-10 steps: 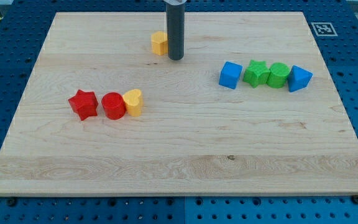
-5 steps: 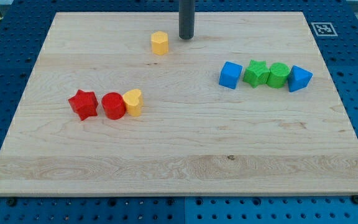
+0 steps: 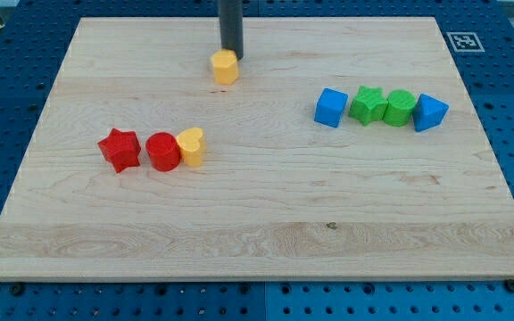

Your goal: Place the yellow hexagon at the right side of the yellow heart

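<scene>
My tip [image 3: 231, 52] behind yellow hexagon [image 3: 225, 68]

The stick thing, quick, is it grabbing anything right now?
My tip: no gripper, so it holds nothing. It sits at the top edge of the yellow hexagon, seemingly touching it, far above the yellow heart.

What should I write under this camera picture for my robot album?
My tip sits just above the yellow hexagon, far from the yellow heart lower down on the wooden board.
</scene>
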Robot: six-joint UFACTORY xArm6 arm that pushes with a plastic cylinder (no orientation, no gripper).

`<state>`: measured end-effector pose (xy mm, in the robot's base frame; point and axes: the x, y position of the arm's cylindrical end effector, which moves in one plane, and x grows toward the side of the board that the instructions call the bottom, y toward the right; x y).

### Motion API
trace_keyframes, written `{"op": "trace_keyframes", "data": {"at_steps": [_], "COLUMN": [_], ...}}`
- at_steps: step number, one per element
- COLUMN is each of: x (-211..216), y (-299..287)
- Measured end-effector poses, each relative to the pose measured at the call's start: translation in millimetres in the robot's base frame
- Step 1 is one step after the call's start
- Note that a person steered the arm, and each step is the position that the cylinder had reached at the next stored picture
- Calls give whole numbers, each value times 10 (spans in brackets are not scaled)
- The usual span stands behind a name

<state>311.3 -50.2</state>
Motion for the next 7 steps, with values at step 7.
{"op": "trace_keyframes", "data": {"at_steps": [7], "x": [230], "y": [-283]}}
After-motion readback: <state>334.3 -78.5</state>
